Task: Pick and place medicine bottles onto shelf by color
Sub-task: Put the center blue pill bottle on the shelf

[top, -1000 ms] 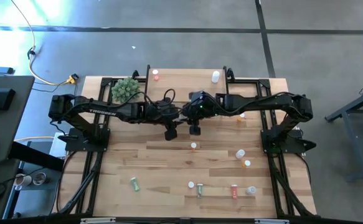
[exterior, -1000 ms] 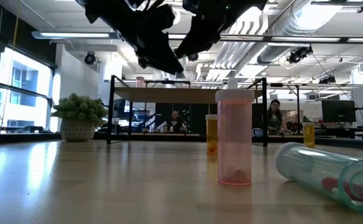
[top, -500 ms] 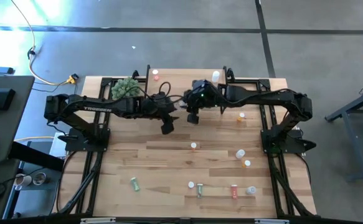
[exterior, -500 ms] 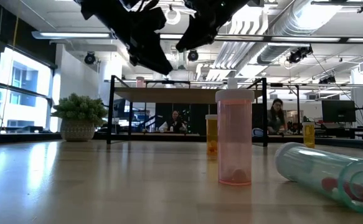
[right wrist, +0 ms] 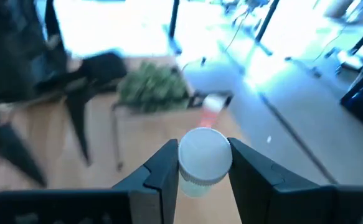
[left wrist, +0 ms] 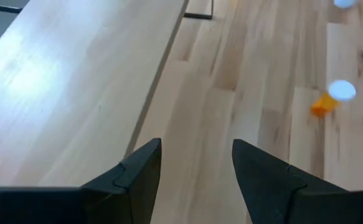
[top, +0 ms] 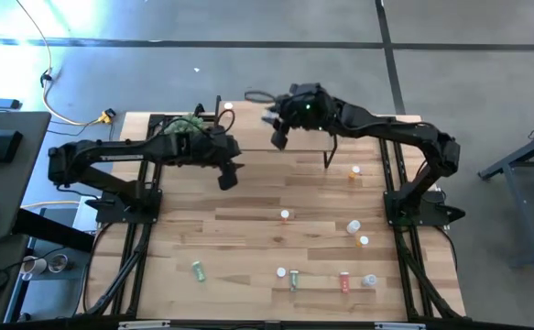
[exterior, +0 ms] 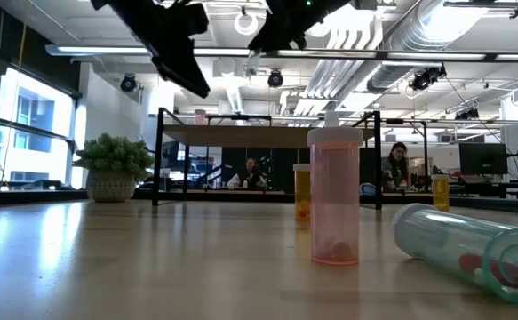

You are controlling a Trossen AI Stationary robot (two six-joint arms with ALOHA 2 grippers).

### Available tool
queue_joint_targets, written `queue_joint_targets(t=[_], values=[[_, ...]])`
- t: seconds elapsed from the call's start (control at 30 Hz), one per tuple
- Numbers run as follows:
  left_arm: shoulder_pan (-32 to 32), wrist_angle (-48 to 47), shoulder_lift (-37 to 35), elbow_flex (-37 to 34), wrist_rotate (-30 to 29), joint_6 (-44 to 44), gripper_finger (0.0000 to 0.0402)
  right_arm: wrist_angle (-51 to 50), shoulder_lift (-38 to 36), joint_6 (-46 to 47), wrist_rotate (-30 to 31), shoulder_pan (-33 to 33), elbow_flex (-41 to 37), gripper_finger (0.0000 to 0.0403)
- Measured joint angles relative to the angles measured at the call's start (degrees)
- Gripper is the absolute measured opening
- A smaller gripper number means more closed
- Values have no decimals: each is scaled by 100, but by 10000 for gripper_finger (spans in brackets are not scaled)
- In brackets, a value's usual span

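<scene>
Judging from how the bottles lie, the sorting is at an early stage. One small bottle with a red body and white cap (top: 229,111) stands at the left end of the low rack with a light wooden top on thin black legs (top: 294,126), beside a small bushy green plant in a pot (top: 186,129); no other bottle can be made out on the rack.

A clear bottle with a round white cap (right wrist: 205,160) is pinched between the dark fingers of the right gripper (right wrist: 200,163), which is held over the far middle of the rack (top: 279,137). This bottle appears to be on its way to a place there, though its release is not yet made.

The left gripper (left wrist: 197,163) is held with its fingers spread and nothing between them, over the slatted wooden tabletop (top: 202,229) just in front of the rack and near the plant.

Most of the work is left. About eight bottles remain scattered on the near and right parts of the tabletop, among them an orange one (top: 354,171), a green one lying down (top: 198,270) and a red one (top: 344,280). In the low view a tall pink bottle (exterior: 334,196) is seen standing and a pale green one (exterior: 461,245) lying beside it.
</scene>
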Motion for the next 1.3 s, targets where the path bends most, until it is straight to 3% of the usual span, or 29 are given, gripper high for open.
queue_joint_targets(t=[0.2, 0.4, 0.63, 0.8, 1.3], values=[[-2, -460, -443, -1, 215, -79, 186, 835, 0, -6, 2, -434, 55, 108], [-2, -240, -721, -411, 231, -388, 186, 1394, 256, 36, -49, -774, 168, 108], [-15, 233, -793, -900, 234, -879, 186, 400, 946, 7, -103, -895, 1165, 108], [-15, 183, -793, -929, 229, -942, 186, -568, 1493, -2, -630, -889, 1735, 108], [-11, 275, -812, -929, 212, -839, 185, -889, 2056, 142, -1071, -888, 1806, 108]])
